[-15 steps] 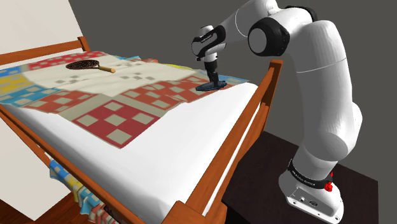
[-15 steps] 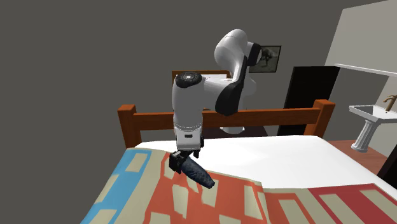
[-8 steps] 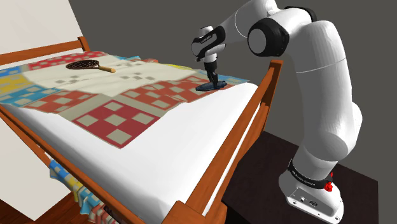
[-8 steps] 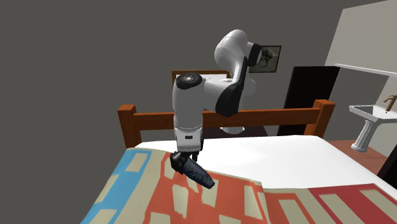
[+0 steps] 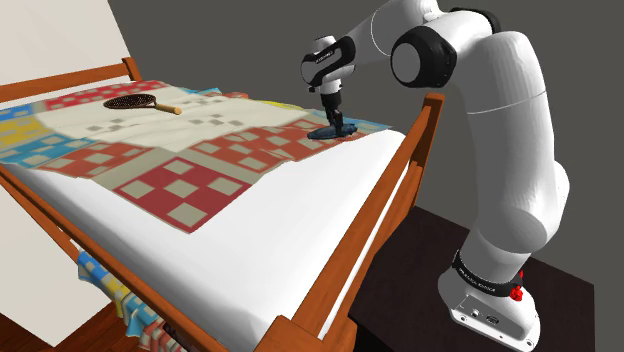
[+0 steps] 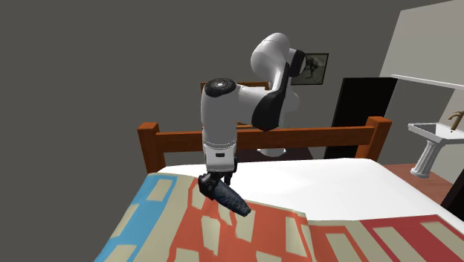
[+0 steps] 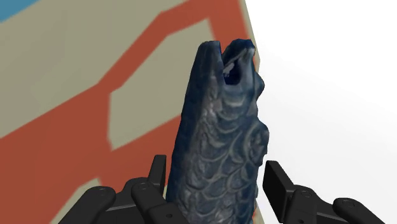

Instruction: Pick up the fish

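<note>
Shoulder view: gripper pinching a dark blue fish low at the quilt's far right edge, near the bed rail; second exterior view: fish slants down from the fingers; wrist view: fingers clasp its scaly body.

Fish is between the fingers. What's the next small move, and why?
Probably a short, straight lift. In the wrist view the gripper seems to clasp the dark blue fish near one end. In the second exterior view the fish hangs tilted, its low end close to the patchwork quilt. Rising first should clear that end before any sideways travel.
</note>
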{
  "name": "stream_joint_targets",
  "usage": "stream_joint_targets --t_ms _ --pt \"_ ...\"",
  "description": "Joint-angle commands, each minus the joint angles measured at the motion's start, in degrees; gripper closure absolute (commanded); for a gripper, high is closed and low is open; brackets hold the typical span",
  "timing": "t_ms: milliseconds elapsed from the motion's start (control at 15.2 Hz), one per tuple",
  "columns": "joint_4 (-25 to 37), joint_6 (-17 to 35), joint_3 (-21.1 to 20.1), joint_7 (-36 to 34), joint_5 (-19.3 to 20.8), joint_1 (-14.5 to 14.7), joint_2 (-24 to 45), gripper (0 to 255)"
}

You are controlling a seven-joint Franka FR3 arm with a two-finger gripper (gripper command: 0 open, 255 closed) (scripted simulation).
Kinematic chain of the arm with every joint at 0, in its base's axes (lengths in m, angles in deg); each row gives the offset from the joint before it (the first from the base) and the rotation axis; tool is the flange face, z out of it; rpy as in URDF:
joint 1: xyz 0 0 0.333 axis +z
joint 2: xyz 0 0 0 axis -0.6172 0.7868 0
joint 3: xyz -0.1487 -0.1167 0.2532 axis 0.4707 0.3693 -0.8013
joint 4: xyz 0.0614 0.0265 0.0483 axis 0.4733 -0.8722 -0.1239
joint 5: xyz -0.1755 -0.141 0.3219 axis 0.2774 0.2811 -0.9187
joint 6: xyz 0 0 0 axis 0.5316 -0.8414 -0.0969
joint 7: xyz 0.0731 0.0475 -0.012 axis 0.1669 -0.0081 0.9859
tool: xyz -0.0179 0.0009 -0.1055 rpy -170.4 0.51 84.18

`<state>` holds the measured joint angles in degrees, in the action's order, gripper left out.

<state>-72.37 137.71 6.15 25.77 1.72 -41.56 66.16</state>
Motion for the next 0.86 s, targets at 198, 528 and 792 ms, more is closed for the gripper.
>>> stream_joint_targets --t_ms 198,528,792 --pt "2.24 -3.28 0.18 0.02 0.3 0.06 -1.09 255" --pt "4.99 -6.73 0.33 0.15 0.51 0.0 -1.84 255" --pt "6.32 -8.27 0.39 0.21 0.57 -0.05 -2.07 255"
